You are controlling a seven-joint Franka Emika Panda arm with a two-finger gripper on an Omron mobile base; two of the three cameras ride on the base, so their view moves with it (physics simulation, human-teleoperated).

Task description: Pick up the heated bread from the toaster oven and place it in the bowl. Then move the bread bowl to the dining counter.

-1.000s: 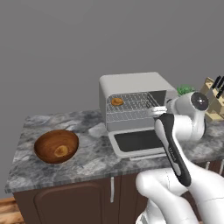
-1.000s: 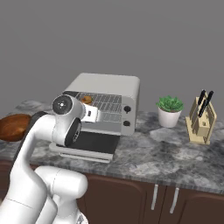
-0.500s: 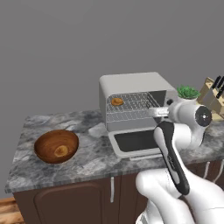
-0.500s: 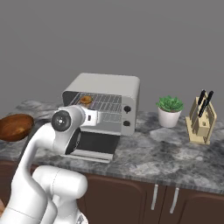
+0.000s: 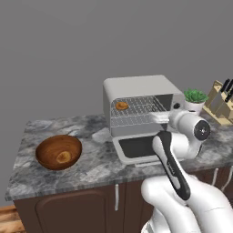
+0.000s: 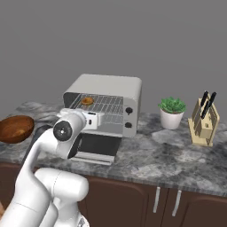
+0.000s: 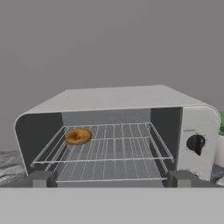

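Hand: the hand [image 7: 112, 178] is spread wide and grasping nothing; it faces the mouth of the toaster oven [image 5: 141, 107], just outside the front edge of the wire rack [image 7: 105, 154].
Bread: the heated bread [image 7: 78, 136] lies on the rack at the back left of the oven cavity, well apart from the fingertips [image 7: 41, 178].
Door: the drop-down door [image 5: 136, 148] lies open and flat on the bench [image 5: 95, 159] in front of the oven, right under the arm.
Bowl: the wooden bowl [image 5: 58, 152] sits on the bench well to the left of the oven, with nothing in it.
Risk, aim: the bread is off to the left of the hand's line; a straight push in would likely close on bare wire beside it.
Risk, walls: the spread fingers look almost as wide as the cavity, so a shift to the left may knock the oven's left wall or shove the oven back.
Risk, rack: coming in too low may snag a fingertip in the rack wires and drag the rack.
Risk, grip: the bread is small and flat; a pinch from too high may flick it deeper in or through the wires.
Nearby: a potted plant [image 6: 172, 111] and a knife block [image 6: 203, 122] stand to the right of the oven, clear of the reach.
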